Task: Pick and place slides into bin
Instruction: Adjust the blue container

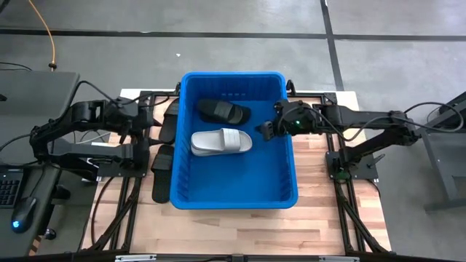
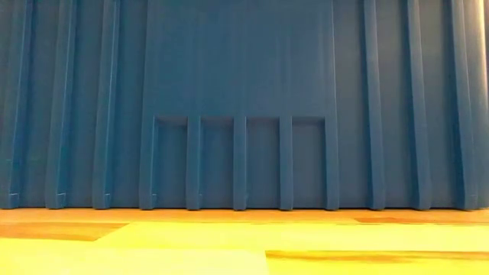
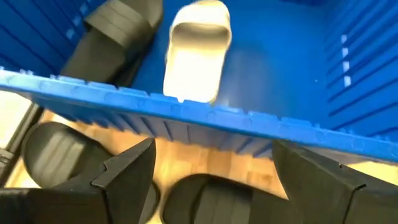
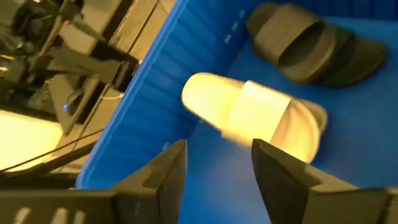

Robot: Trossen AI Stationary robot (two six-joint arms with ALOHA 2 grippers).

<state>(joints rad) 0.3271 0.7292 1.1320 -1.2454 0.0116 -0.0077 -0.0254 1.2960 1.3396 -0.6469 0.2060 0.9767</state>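
The blue bin [image 1: 234,191] stands mid-table; its near wall [image 2: 244,99] fills the low view. Inside it a white slide [image 1: 220,142] and a black slide [image 1: 223,110] lie on the floor, and both also show in the right wrist view: the white slide [image 4: 255,115] and the black slide [image 4: 311,43]. Two black slides [image 1: 169,120] [image 1: 162,159] [image 1: 162,186] lie on the table left of the bin. My left gripper [image 3: 214,180] is open above them [image 3: 56,155] [image 3: 211,199], beside the bin's left wall [image 3: 205,115]. My right gripper [image 4: 217,168] is open and empty above the bin's right half [image 1: 266,131].
The wooden table top [image 2: 244,237] carries black frame rails [image 1: 131,211] on both sides of the bin. A keyboard and a mouse [image 1: 22,215] sit on a desk off the table's left. The bin's near half [image 1: 233,182] has bare floor.
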